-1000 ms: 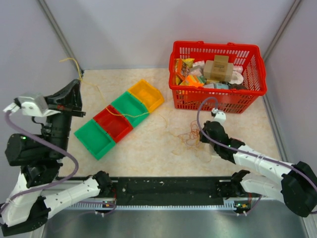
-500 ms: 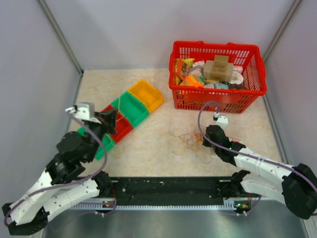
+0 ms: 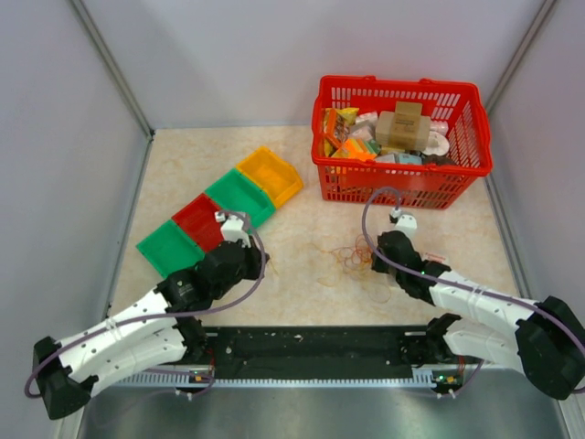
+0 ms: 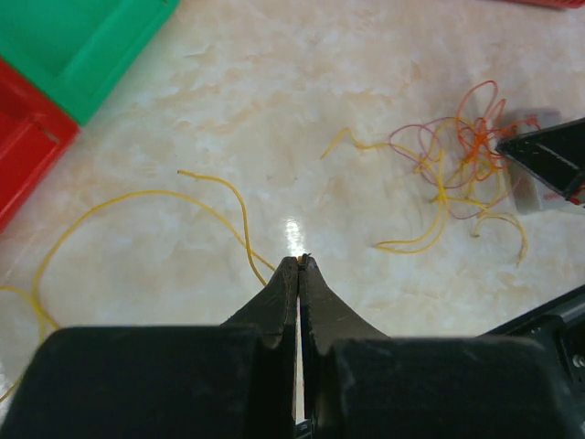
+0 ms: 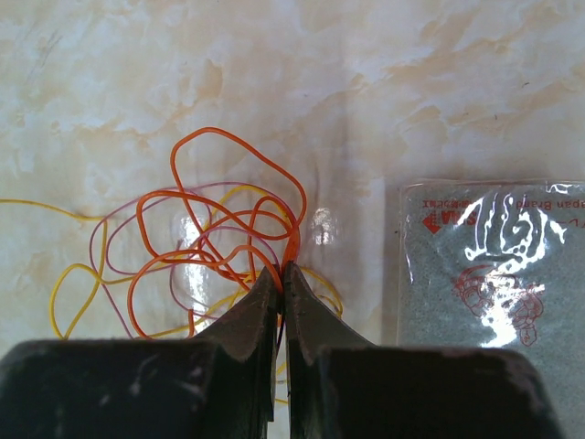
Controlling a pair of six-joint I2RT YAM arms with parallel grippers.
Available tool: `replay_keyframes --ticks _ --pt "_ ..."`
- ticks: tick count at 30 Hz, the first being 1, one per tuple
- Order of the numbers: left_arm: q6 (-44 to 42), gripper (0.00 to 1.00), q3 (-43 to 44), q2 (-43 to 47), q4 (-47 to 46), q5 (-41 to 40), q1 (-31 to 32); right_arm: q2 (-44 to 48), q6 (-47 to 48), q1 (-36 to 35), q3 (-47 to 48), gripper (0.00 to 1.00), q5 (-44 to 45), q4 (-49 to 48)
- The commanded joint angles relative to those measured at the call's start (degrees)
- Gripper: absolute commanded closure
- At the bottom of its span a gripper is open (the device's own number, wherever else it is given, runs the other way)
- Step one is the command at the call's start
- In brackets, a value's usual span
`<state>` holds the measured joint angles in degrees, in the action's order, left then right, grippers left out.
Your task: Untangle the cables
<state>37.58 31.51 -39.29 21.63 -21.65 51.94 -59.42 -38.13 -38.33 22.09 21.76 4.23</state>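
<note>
The cables (image 3: 351,255) are lying as a small loose tangle of very thin wire on the surface (image 3: 287,134), in front of the red basket (image 3: 402,183) and well right of the bins. In the right wrist view bright orange loops are overlapping thinner purplish ones, with yellow bends sticking out at the left. The right claw (image 5: 281,270) is pressed together and pinching the orange loops at the tangle's near edge, just beside a grey plastic packet (image 5: 484,265). A single yellow strand (image 4: 137,197) is lying apart from the tangle, curving slack over the surface near the red bin (image 4: 18,137) and green bin (image 4: 73,37). The left claw (image 4: 299,261) is pressed together low over the surface, with that strand running into its tip.

A second ago the left arm was standing high by the left wall, holding the yellow strand lifted over the bins. Half a second ago it was dropping above the bins. Now it is stretching low in front of them, and the strand is lying limp. The right arm is staying almost where it was.
</note>
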Motion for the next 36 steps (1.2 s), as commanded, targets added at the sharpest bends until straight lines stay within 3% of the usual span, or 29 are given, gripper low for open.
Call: replay_keyframes --ticks 1,9,15,21,29,32,36 --pt "-1.5 1.00 6.2 -3.2 -10.3 9.7 -0.1 -0.6 -0.2 0.6 0.9 1.00 -0.8 -2.0" --pt "0.3 1.00 11.0 1.0 -12.8 13.1 -0.1 0.8 -0.7 0.6 0.0 1.00 -1.6 -1.6" --pt "3.4 1.00 8.6 4.9 -8.4 6.4 -0.1 1.0 -1.0 0.6 -0.5 1.00 -1.8 -1.9" --pt "1.0 1.00 10.1 5.6 -13.2 14.6 -0.1 0.2 -0.8 0.6 -0.2 1.00 -2.7 -2.7" --pt "4.8 1.00 8.5 5.3 -1.6 -2.2 -0.1 0.6 -1.5 0.6 -1.2 1.00 -3.5 -3.4" --pt "4.5 1.00 7.3 4.2 -4.2 1.4 -0.2 1.1 -1.6 0.5 -1.7 1.00 -3.6 -3.5" --pt "2.7 1.00 8.2 1.6 -15.2 14.2 -0.2 -0.1 -1.4 0.6 -1.4 1.00 -3.2 -3.6"
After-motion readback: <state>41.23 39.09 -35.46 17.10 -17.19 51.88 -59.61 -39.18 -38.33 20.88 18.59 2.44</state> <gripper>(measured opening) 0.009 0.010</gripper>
